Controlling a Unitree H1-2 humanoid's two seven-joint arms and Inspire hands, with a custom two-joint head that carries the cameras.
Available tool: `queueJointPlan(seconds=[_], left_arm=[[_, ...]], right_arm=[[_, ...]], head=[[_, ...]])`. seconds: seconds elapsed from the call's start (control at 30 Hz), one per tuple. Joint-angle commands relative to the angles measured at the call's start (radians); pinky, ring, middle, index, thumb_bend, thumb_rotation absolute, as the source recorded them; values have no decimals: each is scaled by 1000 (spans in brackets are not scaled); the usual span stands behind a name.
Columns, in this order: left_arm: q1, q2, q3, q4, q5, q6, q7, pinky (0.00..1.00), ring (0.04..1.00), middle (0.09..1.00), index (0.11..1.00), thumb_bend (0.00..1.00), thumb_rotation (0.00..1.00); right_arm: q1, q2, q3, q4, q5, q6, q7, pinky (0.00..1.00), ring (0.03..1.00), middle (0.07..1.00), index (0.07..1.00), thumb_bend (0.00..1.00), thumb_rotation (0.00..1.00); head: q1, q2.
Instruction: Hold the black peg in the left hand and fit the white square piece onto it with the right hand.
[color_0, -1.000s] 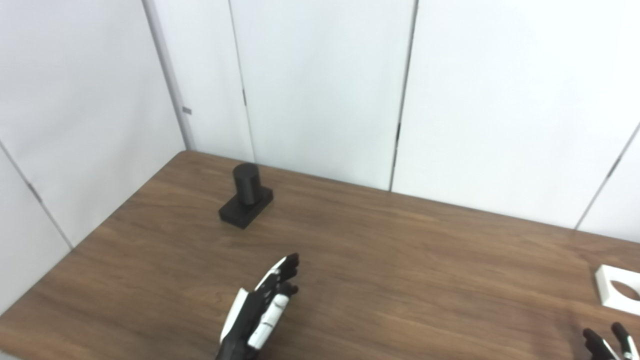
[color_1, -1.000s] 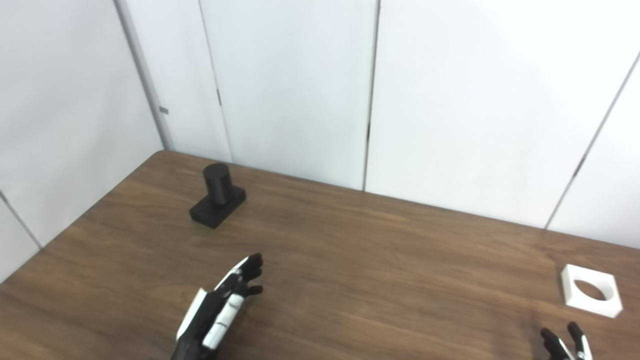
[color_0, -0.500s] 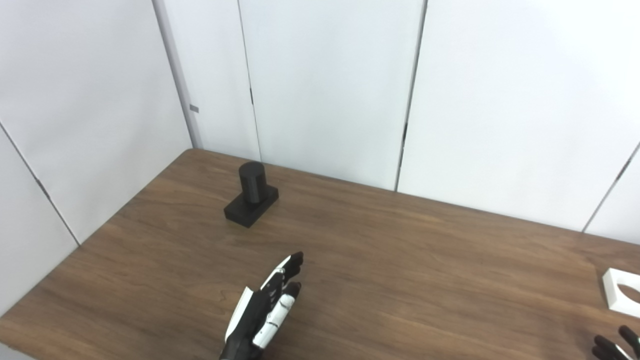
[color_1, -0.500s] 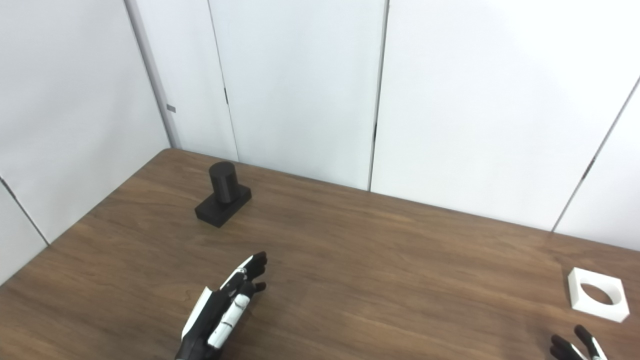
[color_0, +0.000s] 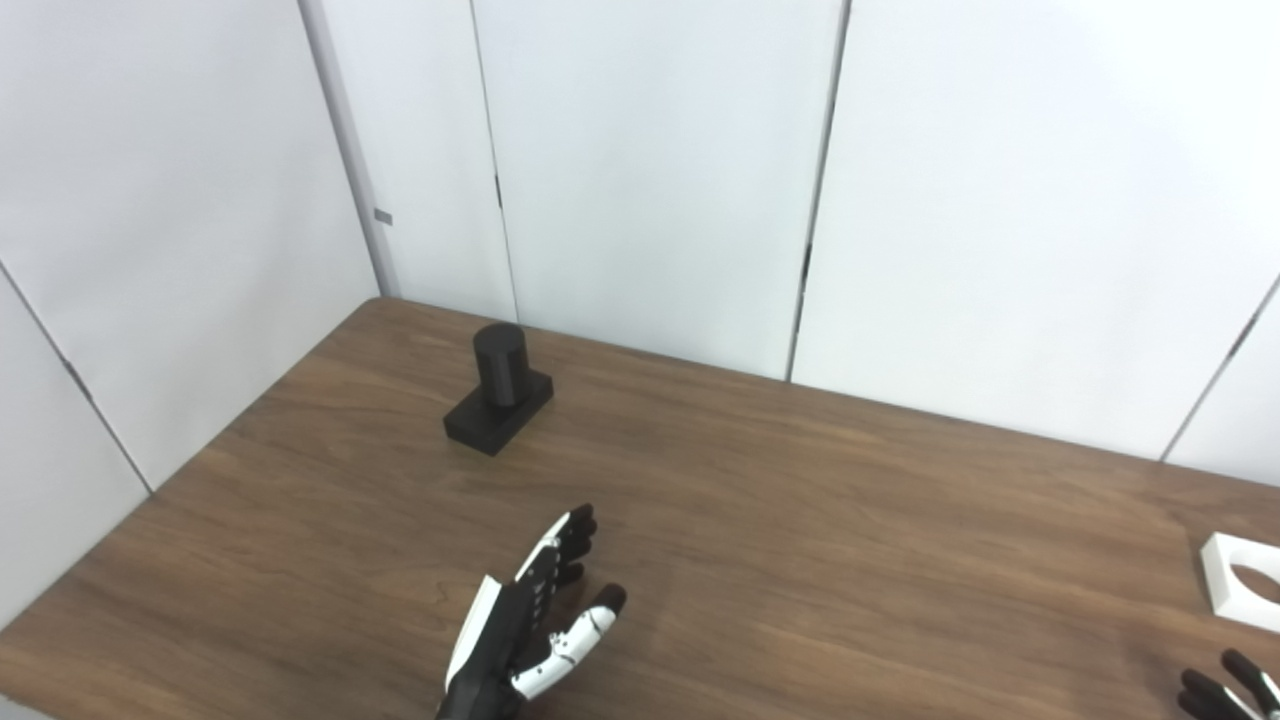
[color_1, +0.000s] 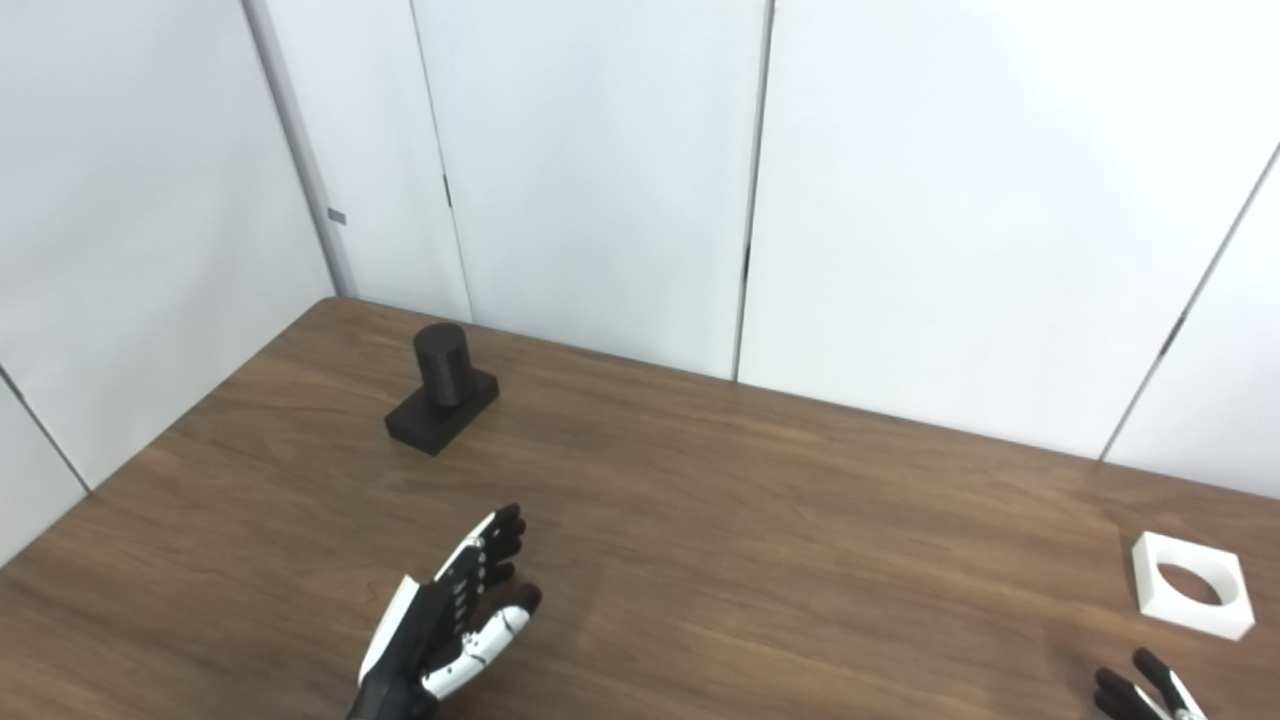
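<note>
On table (color_1: 760, 520): black peg (color_1: 441, 389), white square piece (color_1: 1190, 585).

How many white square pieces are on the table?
1. The white square piece lies flat at the table's far right side, just beyond the right hand. Nothing in view could hide another.

Black peg (color_0: 498, 390); white square piece (color_1: 1190, 585)

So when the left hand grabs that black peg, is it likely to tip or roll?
The black peg is an upright cylinder on a flat rectangular base, so it probably won't roll, and a low push would likely slide it rather than tip it. It looks rigid, probably plastic, and likely light. The open left hand is well short of it.
</note>
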Motion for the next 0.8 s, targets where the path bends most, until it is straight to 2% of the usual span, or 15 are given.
queueJointPlan(seconds=[0.0,0.07,0.17,0.23,0.3,0.4,0.43,0.53,0.6,0.7,0.77], left_arm=[[-46,-19,24,-95,55,65,10,898,911,932,961,647,368],[-91,14,41,-158,88,162,-10,886,919,948,989,665,383],[-156,44,79,-194,109,253,-23,873,914,957,995,678,403],[-197,61,106,-187,140,300,-23,901,943,962,993,697,440],[-229,78,124,-166,172,336,-24,912,953,963,990,721,484],[-281,121,134,-120,253,424,-33,931,976,985,991,736,531],[-296,131,138,-103,266,443,-36,941,990,994,987,744,533],[-339,164,151,-37,300,464,-42,975,1000,1000,974,762,531],[-360,184,152,8,319,458,-33,978,1000,1000,967,789,506],[-383,209,144,80,357,409,3,942,1000,1000,954,878,455],[-396,225,128,132,402,380,38,944,1000,1000,947,930,441]], right_arm=[[16,19,7,-16,2,-7,12,752,844,837,910,718,1000],[15,18,8,-7,7,-17,14,784,857,847,918,716,1000],[15,17,11,-5,6,-16,19,800,872,860,924,680,1000],[15,17,14,-5,19,-15,30,744,869,878,933,633,1000],[16,18,17,-7,21,-15,32,733,864,881,935,609,1000],[18,15,23,-10,28,-14,38,738,861,880,936,595,1000],[19,13,25,-13,41,-10,45,774,884,895,955,612,1000],[23,10,26,-27,60,11,58,833,915,919,979,643,1000],[27,11,28,-35,56,16,57,837,918,919,979,652,1000],[33,3,35,-44,39,13,63,897,936,929,989,667,1000],[36,-2,40,-57,26,31,66,978,969,940,998,697,1000]], head=[[2,1],[1,-2],[-1,-5],[-3,-4],[-9,4],[-15,9],[-17,11],[-16,15],[-14,16],[-10,18],[-10,20]])
